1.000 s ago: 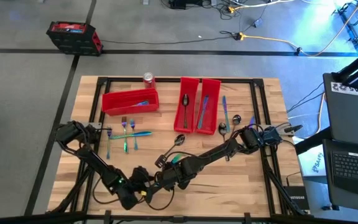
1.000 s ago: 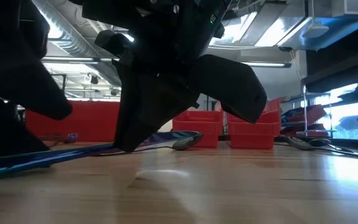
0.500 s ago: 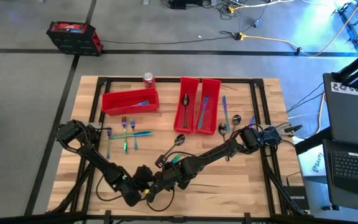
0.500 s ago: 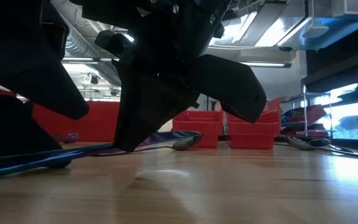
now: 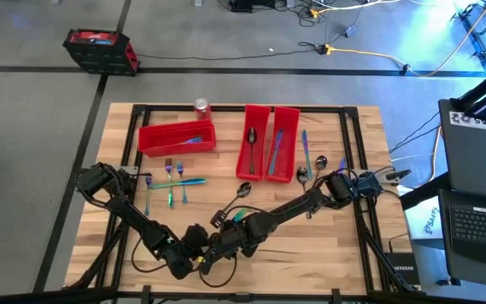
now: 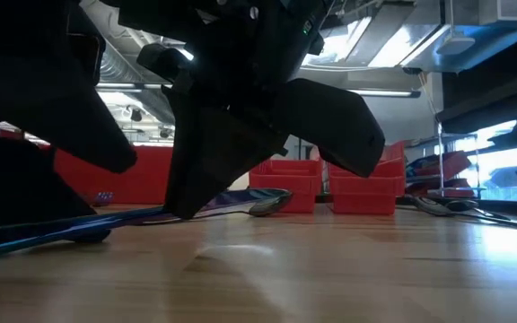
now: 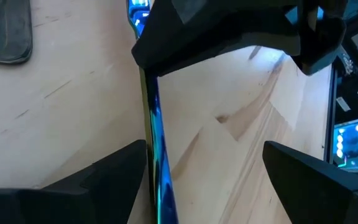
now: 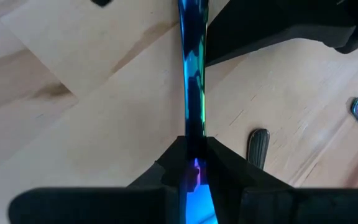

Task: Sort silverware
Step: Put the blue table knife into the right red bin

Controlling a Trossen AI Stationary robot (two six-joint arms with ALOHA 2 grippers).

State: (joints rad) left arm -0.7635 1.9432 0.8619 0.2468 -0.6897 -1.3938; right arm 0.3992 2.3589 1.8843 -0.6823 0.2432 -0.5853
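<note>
My right gripper (image 8: 196, 149) is shut on a slender iridescent blue-teal piece of silverware (image 8: 193, 68) near the table's front edge, left of the middle (image 5: 224, 241). My left gripper (image 7: 205, 152) stands open around the free length of the same piece (image 7: 156, 130), close to my right gripper. In the low view the piece (image 6: 52, 235) runs low along the tabletop. More silverware lies farther back: forks (image 5: 172, 179) and spoons (image 5: 243, 188). Which kind of piece is held does not show. My right gripper pinches the piece's flat shaft (image 8: 194, 121) between its two fingers, which slant down from the table's right and far side and lie across it. The piece runs out past the fingertips, low over the wood. My left gripper has one finger (image 7: 114, 177) right beside the piece; whether it touches, I cannot tell.
Three long red bins stand at the back: one at the left (image 5: 175, 137) and two side by side in the middle (image 5: 268, 152), each with some silverware. A red can (image 5: 202, 106) stands behind them. Spoons (image 5: 310, 169) and a knife (image 5: 305, 142) lie at the right.
My left gripper has edged a little toward my right gripper along the table's near edge, staying open. My right gripper and the piece it holds have kept still.
</note>
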